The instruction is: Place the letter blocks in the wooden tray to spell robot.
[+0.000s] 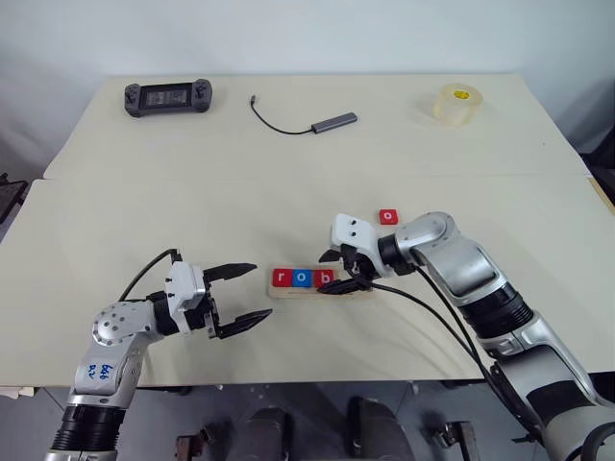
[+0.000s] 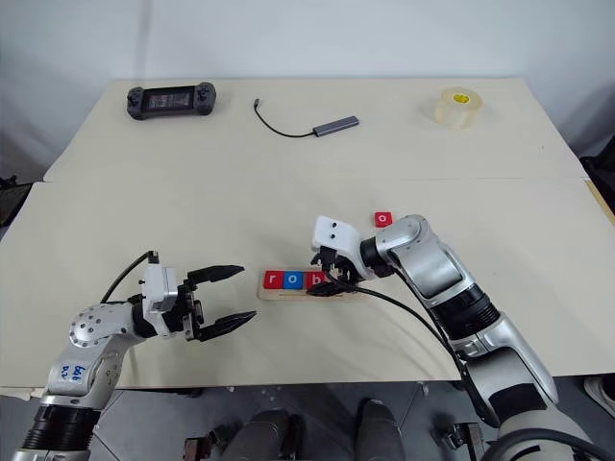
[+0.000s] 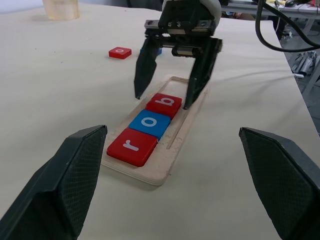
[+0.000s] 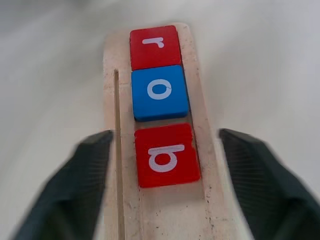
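Three letter blocks seated in the wooden tray [image 3: 176,137], read from its left end: red r block [image 3: 132,146], blue o block [image 3: 150,123], red b block [image 3: 164,104]. Lined up along one long side of the tray, leaving a narrow slot of bare wood beside them; likely so the word reads straight and leaves room for two more.

Right gripper [image 3: 167,97] poised over the tray, tilted down across it, jaws spread wide and straddling the b block without touching it. Looks like a release just made, the block lying flat with both black fingers clear of its edges.

Red o tile [image 1: 388,217] loose on the surface beyond the tray's right end, near the right wrist. Judged the next piece needed, for the fourth place. A blue block, likely the t, partly hidden behind the right gripper.

Left gripper [image 1: 235,299] level, to the left of the tray and apart from it, jaws spread wide and empty, pointed toward the tray's left end. Probably parked there as a bystander, or ready to steady the tray.

Far beyond the tray, along the back of the surface: handheld controller [image 1: 167,98], cable with adapter [image 1: 306,122], tape roll [image 1: 455,104]. None in the way.

Task judged a little past half done.
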You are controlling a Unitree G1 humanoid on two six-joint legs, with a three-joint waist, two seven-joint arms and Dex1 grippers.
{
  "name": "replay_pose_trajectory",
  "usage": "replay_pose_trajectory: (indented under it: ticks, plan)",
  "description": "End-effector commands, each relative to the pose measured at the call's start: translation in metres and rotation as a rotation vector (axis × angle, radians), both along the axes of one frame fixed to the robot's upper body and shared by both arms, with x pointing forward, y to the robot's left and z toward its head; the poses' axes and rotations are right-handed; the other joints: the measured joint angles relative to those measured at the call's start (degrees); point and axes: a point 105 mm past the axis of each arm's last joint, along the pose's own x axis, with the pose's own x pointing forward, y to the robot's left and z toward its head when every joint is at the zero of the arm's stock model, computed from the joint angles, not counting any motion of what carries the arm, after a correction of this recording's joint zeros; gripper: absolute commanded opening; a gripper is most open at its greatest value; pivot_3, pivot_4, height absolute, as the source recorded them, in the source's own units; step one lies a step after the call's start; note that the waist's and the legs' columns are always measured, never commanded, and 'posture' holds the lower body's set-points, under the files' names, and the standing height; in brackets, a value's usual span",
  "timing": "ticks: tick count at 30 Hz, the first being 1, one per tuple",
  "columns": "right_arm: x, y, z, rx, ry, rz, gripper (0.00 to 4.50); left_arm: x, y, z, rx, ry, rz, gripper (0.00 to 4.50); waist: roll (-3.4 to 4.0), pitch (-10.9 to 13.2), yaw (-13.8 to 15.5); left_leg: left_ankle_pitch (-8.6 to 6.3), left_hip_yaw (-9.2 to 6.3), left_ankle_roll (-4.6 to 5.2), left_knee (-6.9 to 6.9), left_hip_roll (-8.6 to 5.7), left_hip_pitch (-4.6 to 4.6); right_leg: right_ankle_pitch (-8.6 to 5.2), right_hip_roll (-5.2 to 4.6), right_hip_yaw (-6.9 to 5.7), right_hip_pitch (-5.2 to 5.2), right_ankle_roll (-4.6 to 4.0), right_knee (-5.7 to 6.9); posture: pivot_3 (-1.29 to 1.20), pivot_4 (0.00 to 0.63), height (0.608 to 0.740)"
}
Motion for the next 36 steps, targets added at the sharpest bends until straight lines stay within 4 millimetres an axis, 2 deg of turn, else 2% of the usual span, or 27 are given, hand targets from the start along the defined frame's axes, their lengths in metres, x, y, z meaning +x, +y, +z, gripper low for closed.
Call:
replay_pose_trajectory:
  ticks: [1,4,6,11,15,17,20,23,26,30,33,36]
  plan:
    - [-0.004,-0.007,0.031,0.056,-0.063,0.014,4.46,0.001,0.001,0.007,0.012,-0.044,-0.003,4.5,0.0,0.0,0.08,0.0,-0.01,0.0,0.0,0.0,0.0,0.0,0.0,0.0,0.0,0.0,0.0,0.0,0.15,0.74]
    - [-0.009,-0.024,0.034,0.068,-0.076,-0.003,4.46,0.003,0.0,0.007,0.01,-0.046,-0.005,4.5,-0.01,0.0,0.29,0.0,-0.02,0.0,0.0,-0.01,0.0,0.0,-0.01,-0.01,0.02,0.0,-0.01,0.0,0.15,0.74]
    - [-0.014,-0.047,0.038,0.128,-0.11,-0.053,4.46,0.005,0.0,0.007,0.01,-0.046,-0.007,4.5,-0.03,-0.01,0.74,0.0,-0.04,0.0,-0.01,-0.01,0.0,0.0,-0.01,-0.02,0.03,0.0,-0.02,0.0,0.15,0.74]
    - [-0.023,-0.106,0.035,0.275,-0.189,-0.307,4.46,0.008,0.002,0.003,0.017,-0.035,-0.011,4.5,-0.03,-0.01,0.94,0.0,-0.03,0.01,-0.06,-0.03,-0.01,0.0,-0.01,-0.04,0.06,0.0,-0.08,0.0,0.15,0.74]
    - [-0.031,-0.155,0.03,0.368,-0.379,-0.534,4.46,0.012,0.002,0.002,0.015,-0.03,-0.009,4.5,-0.03,-0.01,1.57,0.0,0.08,0.0,-0.05,-0.02,0.01,0.0,0.01,0.0,0.06,0.01,-0.07,0.0,0.15,0.74]
    - [-0.04,-0.186,0.017,0.386,-0.431,-0.679,4.46,0.014,0.002,0.002,0.013,-0.025,-0.014,4.5,-0.03,-0.01,1.58,0.0,0.16,0.02,-0.02,-0.02,0.08,0.01,0.01,0.07,0.1,0.03,-0.04,0.0,0.15,0.74]
    - [-0.057,-0.215,0.001,0.417,-0.517,-0.827,4.46,0.018,0.002,0.002,0.016,-0.022,-0.026,4.5,-0.03,-0.01,1.65,0.01,0.19,0.02,-0.03,0.0,0.26,0.01,0.03,0.1,0.25,0.03,0.0,0.0,0.15,0.74]
    - [-0.066,-0.224,-0.013,0.406,-0.532,-0.891,4.46,0.022,0.002,0.004,0.021,-0.026,-0.032,4.5,-0.03,-0.02,1.39,0.02,0.3,0.04,-0.03,-0.01,0.31,0.01,0.02,0.21,0.25,0.03,0.04,0.0,0.15,0.74]
    - [-0.064,-0.219,-0.013,0.431,-0.545,-0.888,4.46,0.025,0.002,0.006,0.022,-0.033,-0.038,4.5,-0.01,-0.02,0.77,0.02,0.39,0.04,-0.03,0.04,0.38,0.01,0.04,0.27,0.24,0.03,0.07,0.0,0.15,0.74]
    - [-0.046,-0.202,-0.004,0.455,-0.476,-0.861,4.46,0.026,0.002,0.009,-0.01,-0.005,-0.043,4.5,-0.01,-0.02,-0.02,0.03,0.4,0.04,-0.03,0.09,0.42,0.01,0.06,0.31,0.23,0.03,0.11,0.0,0.15,0.74]
    - [-0.022,-0.185,0.01,0.482,-0.372,-0.877,4.46,0.025,0.003,0.011,-0.018,0.003,-0.033,4.5,0.0,-0.03,0.05,0.03,0.4,0.04,-0.01,0.13,0.38,0.01,0.05,0.34,0.15,0.02,0.15,0.0,0.15,0.74]
    - [0.002,-0.173,0.017,0.424,-0.307,-0.903,4.46,0.024,0.004,0.011,-0.01,-0.014,-0.013,4.5,0.0,-0.03,0.1,0.03,0.38,0.04,0.02,0.12,0.33,0.01,0.04,0.34,0.12,0.02,0.14,0.0,0.15,0.74]
